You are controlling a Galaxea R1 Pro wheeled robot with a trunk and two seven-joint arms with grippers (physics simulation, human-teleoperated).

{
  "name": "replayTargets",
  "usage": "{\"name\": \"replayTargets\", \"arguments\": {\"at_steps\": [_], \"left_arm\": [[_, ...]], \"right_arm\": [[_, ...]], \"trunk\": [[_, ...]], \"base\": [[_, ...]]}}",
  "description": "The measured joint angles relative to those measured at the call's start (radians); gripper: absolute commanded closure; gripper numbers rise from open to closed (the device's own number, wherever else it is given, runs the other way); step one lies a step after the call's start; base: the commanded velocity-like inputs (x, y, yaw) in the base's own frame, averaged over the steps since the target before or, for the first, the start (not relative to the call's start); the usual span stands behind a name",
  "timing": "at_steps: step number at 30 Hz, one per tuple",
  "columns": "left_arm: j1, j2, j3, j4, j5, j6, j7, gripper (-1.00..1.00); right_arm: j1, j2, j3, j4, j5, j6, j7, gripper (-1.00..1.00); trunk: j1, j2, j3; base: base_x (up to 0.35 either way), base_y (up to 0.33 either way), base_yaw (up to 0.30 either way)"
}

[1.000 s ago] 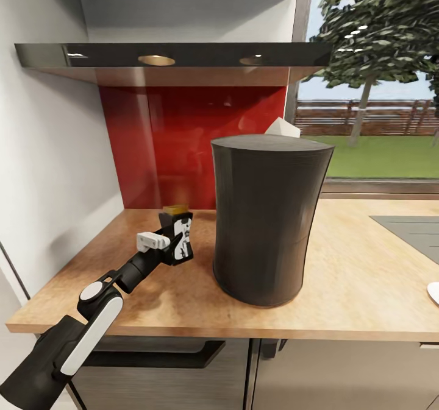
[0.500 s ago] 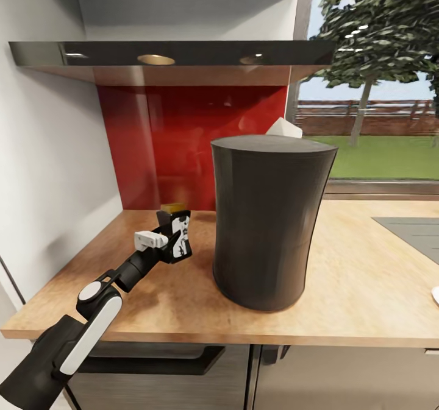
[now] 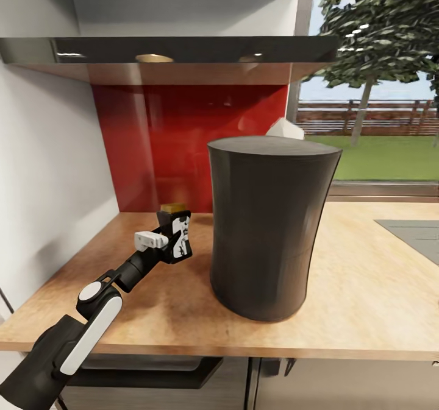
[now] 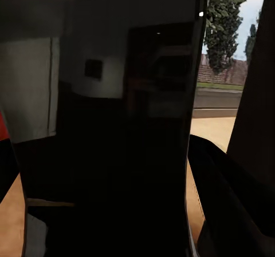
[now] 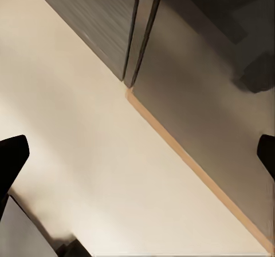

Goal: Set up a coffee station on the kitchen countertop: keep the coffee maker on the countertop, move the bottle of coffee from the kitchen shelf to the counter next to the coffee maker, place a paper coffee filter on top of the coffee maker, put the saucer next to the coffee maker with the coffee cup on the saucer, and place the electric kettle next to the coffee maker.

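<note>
Clearly I am on the coffee-jar step: my left gripper is clamped on the bottle of coffee, its golden lid just showing above my fingers, and the jar is down at the kitchen countertop, just beside the coffee maker on its left; whether the base already touches the wood I cannot tell, since my wrist hides it; in the left wrist view the dark glass of the bottle of coffee sits right between my fingers. The next move, as I judge it, calls for settling the jar flat, then parting my fingers and backing the arm out without nudging it toward the tower. My right gripper hangs low, looking at floor and cabinet fronts; its two finger tips stand far apart with nothing between them, so it is spread wide and empty. By count: one coffee maker, one bottle of coffee, one white paper coffee filter peeking up behind the maker's flat top, one kitchen shelf above the red back panel; whether the filter truly rests on the top I cannot tell.
</note>
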Motion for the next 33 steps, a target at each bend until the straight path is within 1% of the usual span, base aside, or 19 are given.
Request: {"name": "replayTargets", "arguments": {"at_steps": [12, 26, 28, 29, 31, 33], "left_arm": [[0.000, 0.000, 0.001, 0.001, 0.000, 0.002, 0.000, 1.00], [0.000, 0.000, 0.001, 0.001, 0.000, 0.002, 0.000, 1.00], [0.000, 0.000, 0.001, 0.001, 0.000, 0.002, 0.000, 1.00], [0.000, 0.000, 0.002, 0.001, 0.000, 0.002, -0.003, 1.00], [0.000, -0.006, 0.003, 0.004, 0.001, 0.002, 0.000, 1.00], [0.000, -0.006, 0.003, 0.004, 0.001, 0.002, 0.000, 1.00]], "right_arm": [[0.000, 0.000, 0.000, 0.000, 0.000, 0.000, 0.000, -1.00], [0.000, 0.000, 0.000, 0.000, 0.000, 0.000, 0.000, -1.00], [0.000, 0.000, 0.000, 0.000, 0.000, 0.000, 0.000, -1.00], [0.000, 0.006, 0.005, 0.006, -0.001, 0.000, 0.000, -1.00], [-0.002, 0.004, 0.003, 0.017, -0.002, 0.000, 0.001, -1.00], [-0.002, 0.004, 0.003, 0.028, -0.002, 0.000, 0.001, -1.00]], "trunk": [[0.000, 0.000, -0.001], [0.000, 0.000, -0.021], [0.000, 0.000, -0.022], [0.000, 0.000, -0.022], [0.000, 0.000, -0.022], [0.000, 0.000, -0.022]], "base": [[0.000, -0.020, 0.000], [0.000, 0.000, 0.000], [0.000, 0.000, 0.000], [0.000, 0.000, 0.000], [0.000, 0.000, 0.000], [0.000, 0.000, 0.000]]}}
